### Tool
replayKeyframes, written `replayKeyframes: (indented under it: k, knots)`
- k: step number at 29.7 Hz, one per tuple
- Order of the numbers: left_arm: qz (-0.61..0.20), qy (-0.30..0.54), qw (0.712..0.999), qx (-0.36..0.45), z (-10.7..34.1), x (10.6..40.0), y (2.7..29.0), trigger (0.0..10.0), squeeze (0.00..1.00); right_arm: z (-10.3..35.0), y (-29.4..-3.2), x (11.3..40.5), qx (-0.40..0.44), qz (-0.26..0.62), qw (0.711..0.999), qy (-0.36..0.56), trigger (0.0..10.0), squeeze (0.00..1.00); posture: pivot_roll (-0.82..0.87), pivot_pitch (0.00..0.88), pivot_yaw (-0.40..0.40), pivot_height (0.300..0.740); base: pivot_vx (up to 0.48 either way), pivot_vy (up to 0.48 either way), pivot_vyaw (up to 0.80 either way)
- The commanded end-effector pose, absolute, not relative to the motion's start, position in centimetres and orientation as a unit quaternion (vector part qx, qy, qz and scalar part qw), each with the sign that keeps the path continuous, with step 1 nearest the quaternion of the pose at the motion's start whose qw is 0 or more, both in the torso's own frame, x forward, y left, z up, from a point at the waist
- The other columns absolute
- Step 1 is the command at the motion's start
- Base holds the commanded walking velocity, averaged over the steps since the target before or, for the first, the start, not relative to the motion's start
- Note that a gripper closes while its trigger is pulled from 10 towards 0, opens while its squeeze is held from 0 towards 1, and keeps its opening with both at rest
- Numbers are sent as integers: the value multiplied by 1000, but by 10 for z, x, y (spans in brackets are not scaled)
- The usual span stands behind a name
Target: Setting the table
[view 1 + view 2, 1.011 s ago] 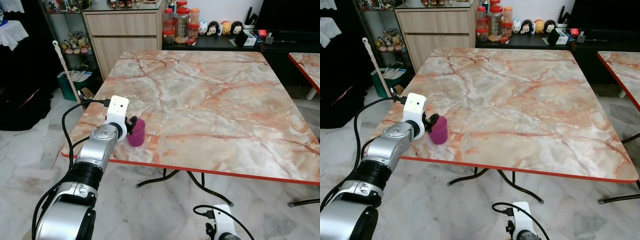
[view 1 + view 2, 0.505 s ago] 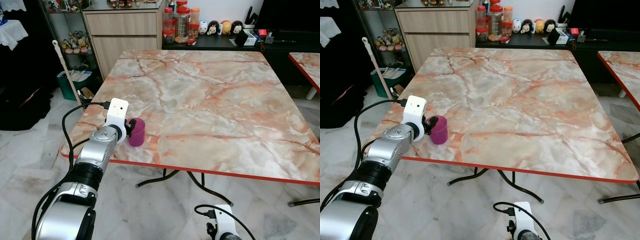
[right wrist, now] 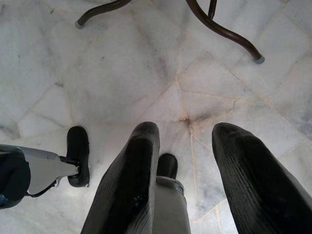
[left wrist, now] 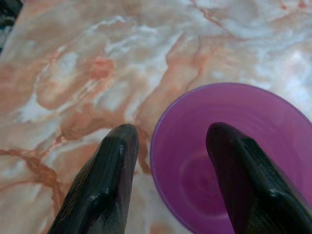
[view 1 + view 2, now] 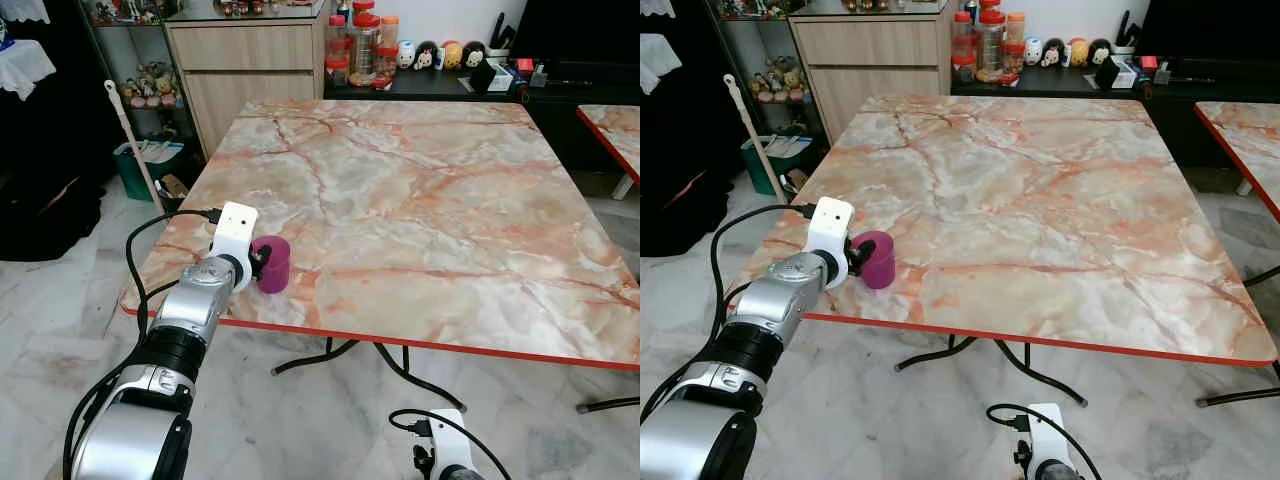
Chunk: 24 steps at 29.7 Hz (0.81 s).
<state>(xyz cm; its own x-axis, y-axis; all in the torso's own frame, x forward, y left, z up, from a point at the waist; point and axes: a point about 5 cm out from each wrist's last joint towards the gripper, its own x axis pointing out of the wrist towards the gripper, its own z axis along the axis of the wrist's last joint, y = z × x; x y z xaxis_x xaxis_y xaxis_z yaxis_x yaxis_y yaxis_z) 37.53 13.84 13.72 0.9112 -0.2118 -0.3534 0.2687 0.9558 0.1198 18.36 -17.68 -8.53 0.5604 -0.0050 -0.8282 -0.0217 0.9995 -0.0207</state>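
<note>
left wrist view: empty purple cup (image 4: pixel 229 161)

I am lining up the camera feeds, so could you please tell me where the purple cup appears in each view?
Left eye view: the purple cup stands near the table's near-left edge, at the left gripper.
Right eye view: same spot, cup at.
Left wrist view: cup at, one finger inside it, the other outside.
Right wrist view: marble floor, no cup.
Shared landmark: the marble table.
</note>
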Motion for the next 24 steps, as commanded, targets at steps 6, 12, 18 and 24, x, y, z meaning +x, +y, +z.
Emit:
replayKeyframes:
  k: [6, 12, 18, 24]
  knots:
    - [-131, 191, 969, 90, 131, 373, 137, 0, 0, -85, -176, 184, -7, 1, 883, 470, 10000, 0, 5, 0, 46, 732, 0, 0, 0]
    - [-129, 187, 970, 89, 134, 374, 137, 0, 0, -85, -176, 183, -8, 1, 883, 470, 10000, 0, 7, 0, 44, 732, 0, 0, 0]
    - [-123, 172, 974, 86, 142, 376, 140, 0, 0, -85, -176, 185, -6, 1, 884, 467, 10000, 0, 10, 0, 45, 732, 0, 0, 0]
    - [-121, 154, 977, 78, 150, 377, 141, 5412, 0, -85, -175, 185, -5, 3, 884, 468, 10000, 0, 7, 0, 45, 732, 0, 0, 0]
